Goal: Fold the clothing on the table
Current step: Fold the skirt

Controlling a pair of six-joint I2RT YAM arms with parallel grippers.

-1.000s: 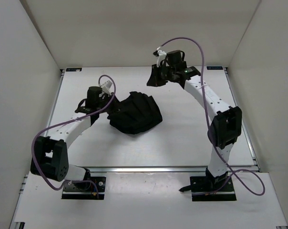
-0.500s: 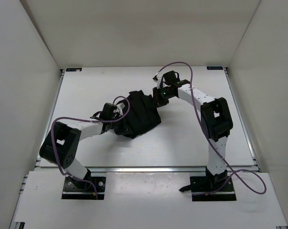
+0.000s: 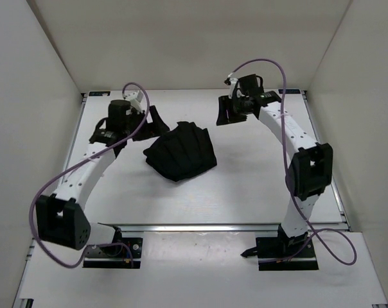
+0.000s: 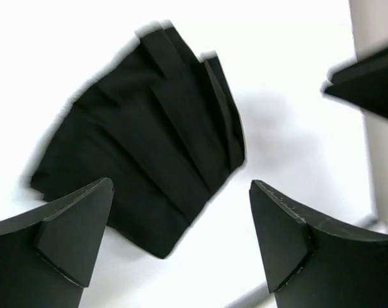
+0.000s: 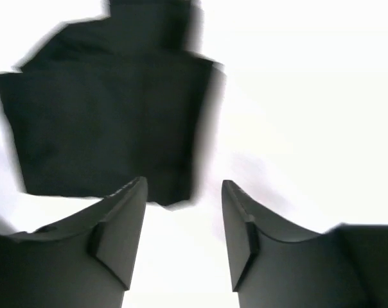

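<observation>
Lying at the worktop (image 3: 258, 186) centre, the black pleated skirt (image 3: 180, 153) sits slightly nearer the wide-open left fingers (image 4: 72, 231) than the part-open right fingers (image 5: 117, 224), both empty.

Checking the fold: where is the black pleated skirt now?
In the top view, the black pleated fabric skirt lies centrally, between the left hand and right hand, touching neither.
</observation>
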